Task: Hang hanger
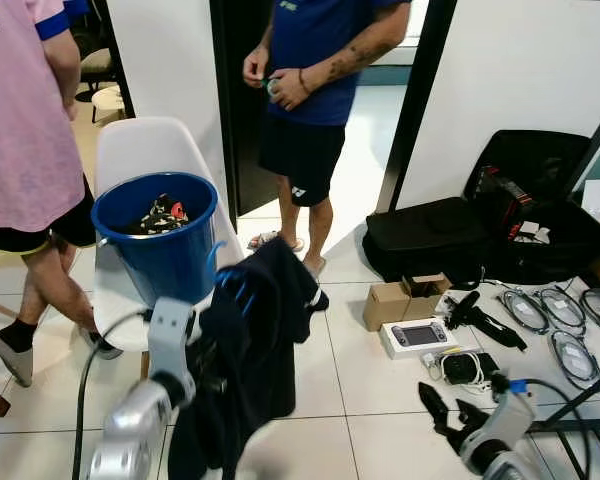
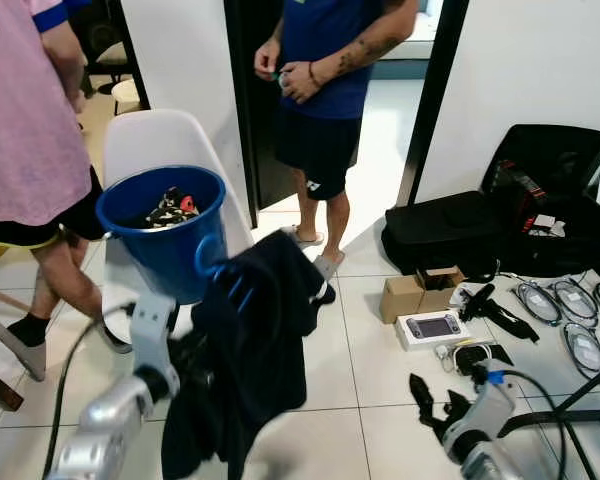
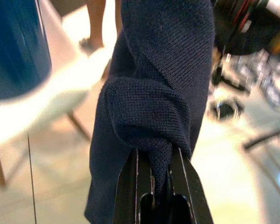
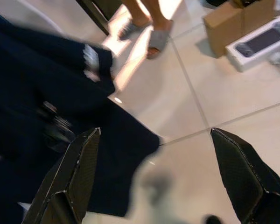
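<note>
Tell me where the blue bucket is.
In the left eye view, the blue bucket sits on the white chair at left, just behind the dark garment the left gripper holds.

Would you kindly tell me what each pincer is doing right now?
Left pincer: closed on the dark garment.
Right pincer: open, holding nothing.

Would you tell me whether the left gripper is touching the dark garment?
Touching: in the left wrist view, the left gripper pinches a fold of the dark garment.
</note>
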Robot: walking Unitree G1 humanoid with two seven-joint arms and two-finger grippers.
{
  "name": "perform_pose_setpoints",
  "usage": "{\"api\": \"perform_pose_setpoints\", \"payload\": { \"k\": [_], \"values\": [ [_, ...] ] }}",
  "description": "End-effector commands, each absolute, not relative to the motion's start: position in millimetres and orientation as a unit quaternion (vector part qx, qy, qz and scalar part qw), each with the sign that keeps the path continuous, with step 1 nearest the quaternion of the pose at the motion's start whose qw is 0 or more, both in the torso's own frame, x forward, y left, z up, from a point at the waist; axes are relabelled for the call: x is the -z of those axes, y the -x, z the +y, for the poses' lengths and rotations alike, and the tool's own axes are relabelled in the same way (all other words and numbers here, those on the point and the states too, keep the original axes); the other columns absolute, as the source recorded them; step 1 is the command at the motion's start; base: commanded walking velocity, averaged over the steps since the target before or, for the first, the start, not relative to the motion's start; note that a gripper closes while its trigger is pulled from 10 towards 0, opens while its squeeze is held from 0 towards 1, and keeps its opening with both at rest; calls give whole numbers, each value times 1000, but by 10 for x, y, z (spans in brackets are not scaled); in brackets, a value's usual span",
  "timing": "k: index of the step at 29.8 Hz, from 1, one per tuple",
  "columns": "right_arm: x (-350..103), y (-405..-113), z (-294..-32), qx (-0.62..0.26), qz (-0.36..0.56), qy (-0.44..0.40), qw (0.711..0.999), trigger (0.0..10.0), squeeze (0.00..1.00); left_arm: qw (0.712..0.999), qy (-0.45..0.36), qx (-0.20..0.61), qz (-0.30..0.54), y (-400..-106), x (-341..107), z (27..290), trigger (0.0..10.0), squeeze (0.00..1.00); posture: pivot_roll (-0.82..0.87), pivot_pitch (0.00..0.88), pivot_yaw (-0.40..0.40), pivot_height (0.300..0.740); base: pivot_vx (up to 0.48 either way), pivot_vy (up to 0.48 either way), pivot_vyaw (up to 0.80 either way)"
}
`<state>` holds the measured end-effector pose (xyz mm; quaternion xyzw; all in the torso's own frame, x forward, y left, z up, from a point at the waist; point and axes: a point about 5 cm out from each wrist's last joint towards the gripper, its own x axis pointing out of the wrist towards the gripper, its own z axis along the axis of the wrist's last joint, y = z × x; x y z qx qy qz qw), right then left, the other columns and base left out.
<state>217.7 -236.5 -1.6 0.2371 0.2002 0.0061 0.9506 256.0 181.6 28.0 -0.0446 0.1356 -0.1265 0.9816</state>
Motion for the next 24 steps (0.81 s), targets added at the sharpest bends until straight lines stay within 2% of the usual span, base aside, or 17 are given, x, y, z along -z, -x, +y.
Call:
{"api": "perform_pose_setpoints", "payload": {
  "k": [1, 7, 9, 17, 24],
  "values": [
    [29, -2138, -2418, 1, 197, -227, 954, 10000, 0, 985, 45, 131, 103, -2622, -378, 1781, 10000, 0, -39, 23, -32, 740, 0, 0, -800],
    [86, -2119, -2424, 10, 207, -237, 949, 10000, 0, 981, 49, 142, 126, -2455, -179, 1817, 10000, 0, -50, 22, -33, 740, 0, 0, -800],
    [107, -2118, -2435, 0, 207, -232, 950, 10000, 0, 980, 92, 124, 124, -2394, -122, 1850, 10000, 0, -41, 15, -40, 740, 0, 0, -800],
    [130, -2127, -2434, -7, 209, -230, 950, 10000, 0, 979, 97, 129, 126, -2403, -97, 1873, 10000, 0, -36, 7, -43, 740, 0, 0, -800],
    [124, -2174, -2425, -6, 206, -233, 951, 10000, 0, 978, 94, 138, 125, -2446, -84, 1885, 10000, 0, -35, 33, -42, 740, 0, 0, -800]
  ]
}}
